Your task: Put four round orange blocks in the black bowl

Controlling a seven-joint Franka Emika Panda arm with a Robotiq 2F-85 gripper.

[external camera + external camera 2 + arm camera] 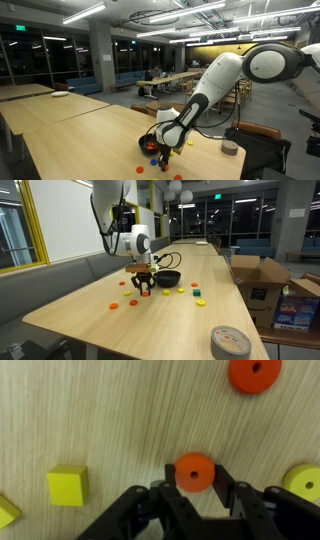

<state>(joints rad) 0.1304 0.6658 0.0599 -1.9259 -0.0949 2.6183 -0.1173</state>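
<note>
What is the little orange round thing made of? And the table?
The orange disc between the fingers looks like painted wood or matte plastic: its colour is flat and even, with no shine and a small dimple in the middle. I can't tell which. The table looks like pale wood or wood-look laminate, because fine grain lines run along it.

Both exterior views face the wooden table (150, 315) from different angles; the wrist view looks straight down, close.

Flat orange disc (194, 472) on table, another (254, 374) beyond, black bowl (168, 278) upright
</note>
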